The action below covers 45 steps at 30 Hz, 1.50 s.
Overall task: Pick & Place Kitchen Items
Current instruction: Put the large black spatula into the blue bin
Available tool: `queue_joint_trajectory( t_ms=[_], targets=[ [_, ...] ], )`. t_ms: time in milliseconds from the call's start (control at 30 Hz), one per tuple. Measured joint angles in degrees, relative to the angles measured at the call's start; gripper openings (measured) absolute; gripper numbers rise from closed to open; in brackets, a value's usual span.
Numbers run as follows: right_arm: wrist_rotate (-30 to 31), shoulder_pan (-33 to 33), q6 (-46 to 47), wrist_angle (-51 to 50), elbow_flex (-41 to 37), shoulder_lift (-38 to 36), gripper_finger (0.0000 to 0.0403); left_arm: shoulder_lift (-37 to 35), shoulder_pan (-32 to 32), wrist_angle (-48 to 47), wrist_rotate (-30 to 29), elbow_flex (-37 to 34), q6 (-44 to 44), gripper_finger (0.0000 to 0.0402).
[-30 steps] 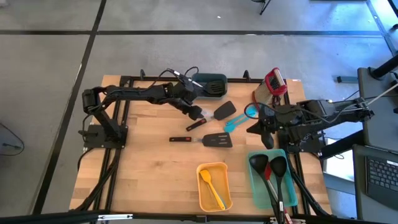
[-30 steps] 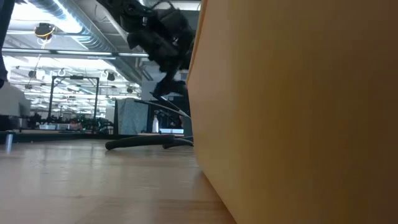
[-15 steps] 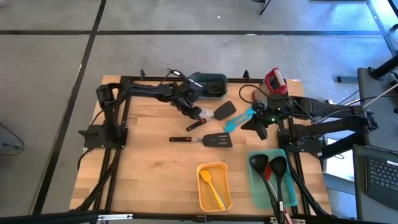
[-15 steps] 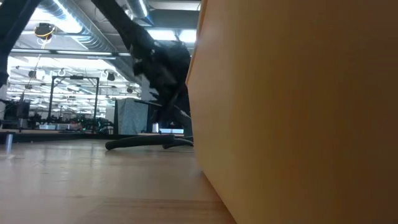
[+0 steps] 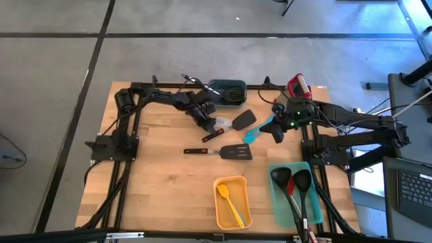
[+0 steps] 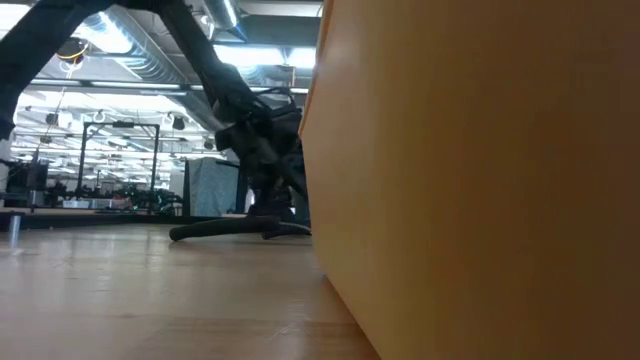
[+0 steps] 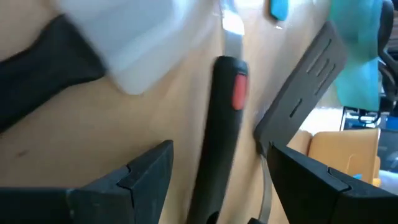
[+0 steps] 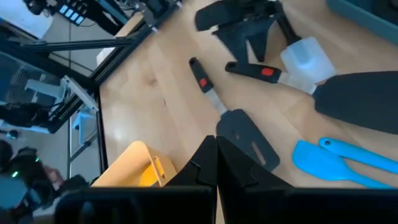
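Hovering with its fingers spread wide, the left gripper (image 5: 208,121) is straddling the black handle of the plain black spatula (image 7: 221,118), near the middle of the tabletop's (image 5: 162,189) far edge. This utensil is looking light and stiff; the slim handle is offering the best hold. The right gripper (image 5: 275,133) is waiting clenched and empty beside the teal spatula (image 5: 258,128).

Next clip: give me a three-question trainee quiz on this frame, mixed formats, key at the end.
1. True or false: the left gripper hangs open over the black handle of the white-headed spatula.
2. Which holds two black ladles? A) yellow bin B) teal tray C) dark green bin
3. Fill in: the right gripper is ____, next to the blue spatula.

Key: 1 false; 2 B, the teal tray; 3 shut.
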Motion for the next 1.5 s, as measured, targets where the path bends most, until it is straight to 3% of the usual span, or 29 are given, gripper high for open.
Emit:
queue_joint_trajectory(
  t_ms=[367,1133,1500],
  targets=[
    [0.18,-0.7,1.31,0.18,0.0,0.34,0.0,0.07,-4.62,3.56,-4.03,0.0,-0.41,0.0253],
    [-0.27,-0.7,0.92,-0.28,0.02,0.34,0.0,1.0,-6.26,5.08,-10.24,0.17,-3.76,0.0253],
    [-0.3,-0.7,-1.11,-0.93,0.04,0.34,0.0,1.18,-7.51,4.77,-14.63,0.11,-5.59,0.0179]
  ],
)
